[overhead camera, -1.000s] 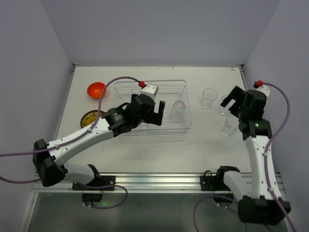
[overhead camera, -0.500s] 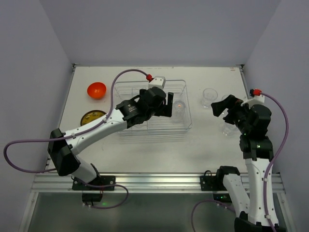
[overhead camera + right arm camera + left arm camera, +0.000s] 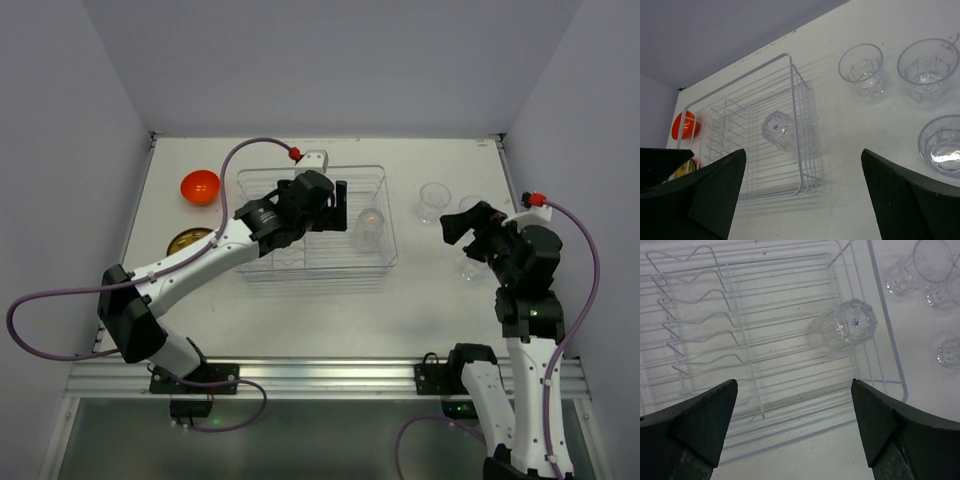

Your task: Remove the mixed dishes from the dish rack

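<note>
The clear dish rack (image 3: 330, 262) lies mid-table and holds one clear cup (image 3: 368, 228), upside down near its right wall. The cup also shows in the left wrist view (image 3: 847, 327) and the right wrist view (image 3: 776, 127). My left gripper (image 3: 338, 205) is open and empty above the rack (image 3: 765, 355), left of that cup. My right gripper (image 3: 462, 226) is open and empty, right of the rack (image 3: 795, 125), among three clear cups (image 3: 434, 201) (image 3: 927, 67) (image 3: 945, 145) standing on the table. The orange bowl (image 3: 199, 186) and a yellow-brown plate (image 3: 188, 241) sit left of the rack.
Grey walls close in the table on the left, far and right sides. The left arm's purple cable arcs over the rack's far-left corner. The three table cups also show at the top right of the left wrist view (image 3: 920, 265).
My left gripper has moved farther over the rack, toward its far side. My right gripper has moved toward the left and up.
</note>
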Motion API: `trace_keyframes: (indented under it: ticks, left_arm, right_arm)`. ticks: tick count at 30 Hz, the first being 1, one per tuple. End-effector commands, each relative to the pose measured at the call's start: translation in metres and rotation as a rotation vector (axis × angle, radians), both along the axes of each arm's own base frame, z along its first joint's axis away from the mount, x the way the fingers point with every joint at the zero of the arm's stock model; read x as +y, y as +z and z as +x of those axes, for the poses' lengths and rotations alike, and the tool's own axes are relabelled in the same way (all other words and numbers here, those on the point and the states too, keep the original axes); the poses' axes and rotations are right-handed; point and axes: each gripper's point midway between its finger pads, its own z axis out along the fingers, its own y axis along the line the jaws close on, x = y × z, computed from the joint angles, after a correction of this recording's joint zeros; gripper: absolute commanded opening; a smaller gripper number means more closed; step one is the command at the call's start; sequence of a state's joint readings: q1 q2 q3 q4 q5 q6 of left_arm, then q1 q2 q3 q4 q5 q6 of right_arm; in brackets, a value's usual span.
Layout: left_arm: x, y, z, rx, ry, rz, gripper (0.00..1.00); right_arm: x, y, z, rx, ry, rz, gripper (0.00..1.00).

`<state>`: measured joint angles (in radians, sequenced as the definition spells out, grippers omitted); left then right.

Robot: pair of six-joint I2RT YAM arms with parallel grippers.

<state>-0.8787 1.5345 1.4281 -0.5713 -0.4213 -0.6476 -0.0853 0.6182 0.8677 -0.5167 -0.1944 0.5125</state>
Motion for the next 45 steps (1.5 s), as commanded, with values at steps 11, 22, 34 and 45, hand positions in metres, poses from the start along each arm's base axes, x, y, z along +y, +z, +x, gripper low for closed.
trace_keyframes:
  ticks: [11, 22, 34, 45]
  left_arm:
    - [-0.049, 0.006, 0.017, -0.001, -0.052, -0.057, 1.00]
    - [-0.092, -0.055, 0.044, 0.064, -0.153, 0.054, 1.00]
    - [-0.111, -0.084, 0.073, 0.088, -0.201, 0.151, 1.00]
    - [-0.118, -0.120, 0.086, 0.117, -0.229, 0.197, 0.99]
  right_arm:
    - [-0.022, 0.010, -0.006, -0.015, -0.105, -0.078, 0.99]
    - [-0.011, 0.011, -0.009, -0.041, -0.050, -0.081, 0.99]
    - [-0.003, 0.012, -0.008, -0.038, -0.006, -0.085, 0.99]
    - [0.001, 0.011, -0.008, -0.044, 0.014, -0.086, 0.99]
